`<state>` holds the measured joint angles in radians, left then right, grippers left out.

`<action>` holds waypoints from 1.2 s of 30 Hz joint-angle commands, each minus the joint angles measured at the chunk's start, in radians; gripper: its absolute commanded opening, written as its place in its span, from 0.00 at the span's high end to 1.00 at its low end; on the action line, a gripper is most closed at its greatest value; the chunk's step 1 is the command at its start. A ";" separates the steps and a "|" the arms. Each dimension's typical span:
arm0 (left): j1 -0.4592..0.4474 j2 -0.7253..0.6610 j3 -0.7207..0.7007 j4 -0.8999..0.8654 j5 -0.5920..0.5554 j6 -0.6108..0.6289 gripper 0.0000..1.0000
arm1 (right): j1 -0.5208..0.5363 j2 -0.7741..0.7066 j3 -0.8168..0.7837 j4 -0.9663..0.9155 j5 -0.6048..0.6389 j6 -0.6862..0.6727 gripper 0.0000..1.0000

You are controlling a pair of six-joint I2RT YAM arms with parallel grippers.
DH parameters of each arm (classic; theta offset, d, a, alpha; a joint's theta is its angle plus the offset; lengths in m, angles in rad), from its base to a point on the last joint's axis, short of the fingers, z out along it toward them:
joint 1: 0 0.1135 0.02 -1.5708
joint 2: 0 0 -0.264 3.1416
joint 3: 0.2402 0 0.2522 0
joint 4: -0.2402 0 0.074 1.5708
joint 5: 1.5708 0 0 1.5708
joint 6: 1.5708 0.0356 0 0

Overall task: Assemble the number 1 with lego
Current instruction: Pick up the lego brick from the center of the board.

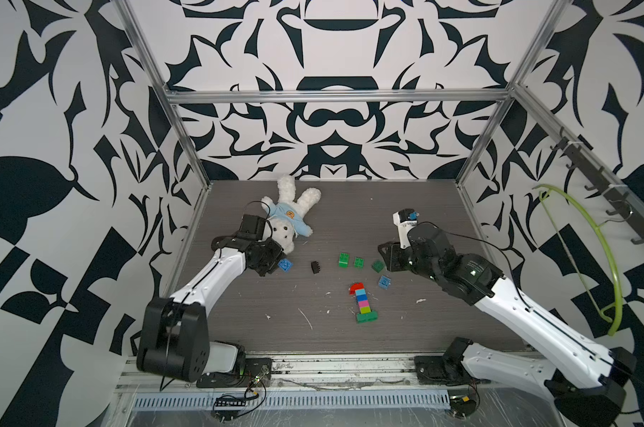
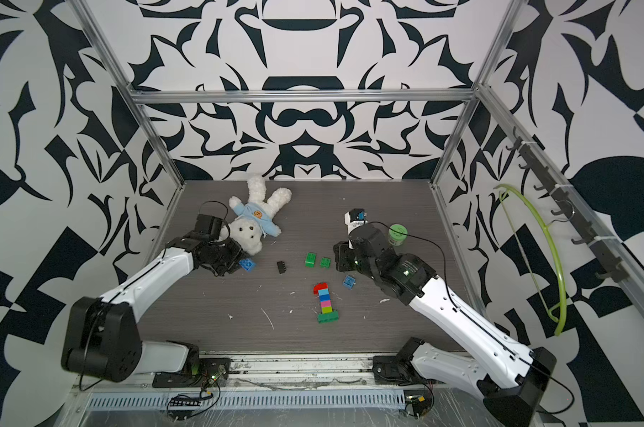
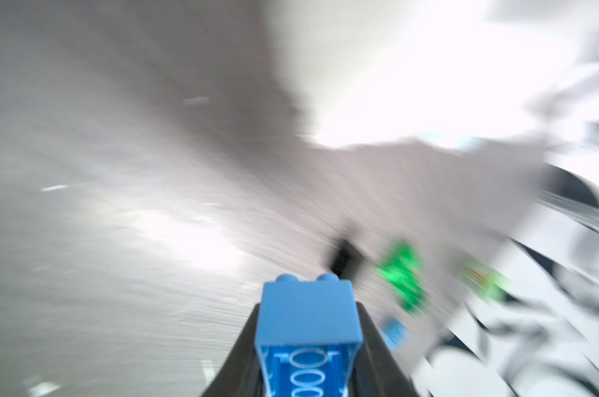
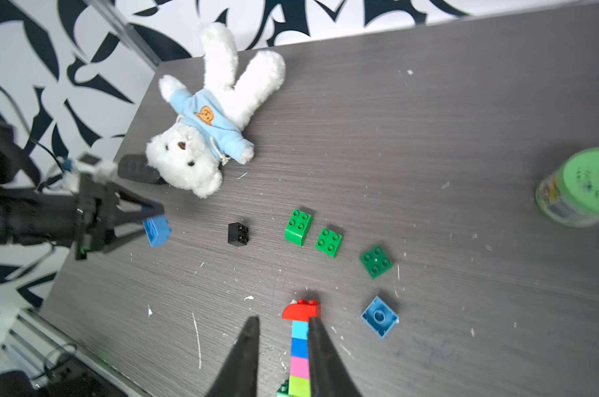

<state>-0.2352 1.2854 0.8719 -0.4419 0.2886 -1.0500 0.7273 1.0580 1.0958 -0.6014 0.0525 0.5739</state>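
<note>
A flat column of lego [image 1: 363, 302] lies on the dark table: red curved brick on top, then light blue, blue, pink and lime, with a green base [image 1: 366, 317]. My left gripper [image 3: 308, 306] is shut on a blue brick [image 3: 308, 309], held just above the table beside the bear [image 1: 284, 264]. The right gripper [image 4: 282, 321] hangs over the column with its fingers apart and nothing between them. Loose on the table are a black brick [image 1: 315, 267], three green bricks [image 1: 343, 260] [image 1: 358, 262] [image 1: 378, 265] and an upturned light blue brick [image 1: 385, 281].
A white teddy bear [image 1: 287, 218] in a blue shirt lies at the back left, close to my left wrist. A green-lidded jar [image 2: 398, 234] stands behind the right arm. A green hanger [image 1: 579, 236] hangs on the right wall. Patterned walls close in three sides.
</note>
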 commanded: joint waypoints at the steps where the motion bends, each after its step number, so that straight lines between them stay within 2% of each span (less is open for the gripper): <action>1: 0.004 -0.098 -0.056 0.242 0.164 0.014 0.78 | -0.009 0.081 0.093 0.087 -0.227 -0.009 0.79; 7: 0.002 -0.138 -0.083 0.502 0.434 -0.024 0.78 | -0.009 0.238 0.164 0.243 -0.533 0.098 0.59; 12: -0.006 -0.169 -0.082 0.645 0.558 -0.077 0.77 | -0.010 0.310 0.172 0.393 -0.617 0.243 0.34; 16: -0.025 -0.194 -0.079 0.695 0.600 -0.086 0.76 | -0.006 0.370 0.161 0.585 -0.696 0.383 0.28; 21: -0.042 -0.214 -0.085 0.736 0.611 -0.108 0.77 | 0.008 0.433 0.156 0.782 -0.760 0.499 0.28; 23: -0.045 -0.220 -0.088 0.741 0.611 -0.109 0.77 | 0.011 0.447 0.156 0.822 -0.768 0.521 0.31; 28: -0.050 -0.235 -0.090 0.758 0.607 -0.119 0.78 | 0.012 0.454 0.135 0.877 -0.774 0.554 0.51; 32: -0.051 -0.235 -0.091 0.778 0.606 -0.127 0.78 | 0.012 0.458 0.120 0.924 -0.793 0.583 0.61; 35: -0.053 -0.229 -0.091 0.795 0.606 -0.138 0.76 | 0.012 0.454 0.118 0.936 -0.794 0.586 0.76; 36: -0.053 -0.230 -0.091 0.795 0.605 -0.139 0.72 | 0.013 0.452 0.116 0.937 -0.794 0.582 0.81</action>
<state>-0.2707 1.0668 0.7925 0.3119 0.8532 -1.2121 0.7357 1.5215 1.2026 0.2398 -0.7567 1.1187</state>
